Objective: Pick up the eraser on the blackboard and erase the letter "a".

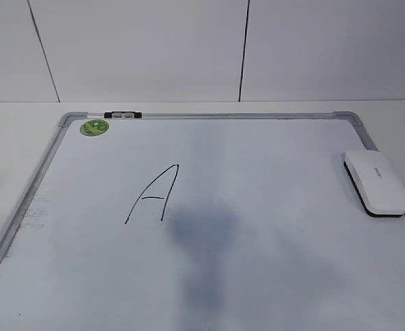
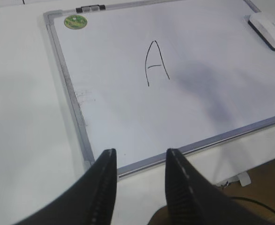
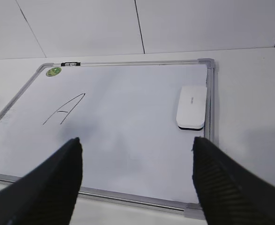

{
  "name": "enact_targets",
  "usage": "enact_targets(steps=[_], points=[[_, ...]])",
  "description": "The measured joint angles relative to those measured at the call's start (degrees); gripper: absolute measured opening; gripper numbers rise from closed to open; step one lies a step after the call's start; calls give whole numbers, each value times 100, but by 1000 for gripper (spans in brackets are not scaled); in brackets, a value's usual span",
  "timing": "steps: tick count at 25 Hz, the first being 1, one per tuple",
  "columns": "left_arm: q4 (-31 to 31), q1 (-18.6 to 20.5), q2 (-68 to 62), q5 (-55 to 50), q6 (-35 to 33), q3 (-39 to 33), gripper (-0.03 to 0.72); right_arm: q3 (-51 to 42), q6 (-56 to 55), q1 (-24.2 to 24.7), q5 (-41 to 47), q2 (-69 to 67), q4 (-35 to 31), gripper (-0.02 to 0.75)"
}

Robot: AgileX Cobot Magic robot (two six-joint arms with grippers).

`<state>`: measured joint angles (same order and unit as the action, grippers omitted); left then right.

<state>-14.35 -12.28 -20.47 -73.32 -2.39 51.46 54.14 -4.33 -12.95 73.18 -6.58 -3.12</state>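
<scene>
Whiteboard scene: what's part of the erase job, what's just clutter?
Job:
- eraser, lying at the board's right edge
- whiteboard
- the letter, a capital "A"; no lowercase one in view

Clutter:
- green round sticker, top-left corner
- small black clip on the top frame

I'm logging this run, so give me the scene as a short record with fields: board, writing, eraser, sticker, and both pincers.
board: white board, grey frame, flat on the table
writing: one capital A in black, left of centre; no small a visible
eraser: eraser lying at the board's right edge, untouched
sticker: green sticker, top left corner
left pincer: left pincer open, empty, over the near edge
right pincer: right pincer wide open, empty
</scene>
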Motion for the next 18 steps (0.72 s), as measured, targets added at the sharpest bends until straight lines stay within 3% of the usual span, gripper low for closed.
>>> enact_targets(steps=[18], points=[[693, -242, 1144, 224, 0, -1716, 243, -1684, 325, 0, 0, 260, 230, 557]])
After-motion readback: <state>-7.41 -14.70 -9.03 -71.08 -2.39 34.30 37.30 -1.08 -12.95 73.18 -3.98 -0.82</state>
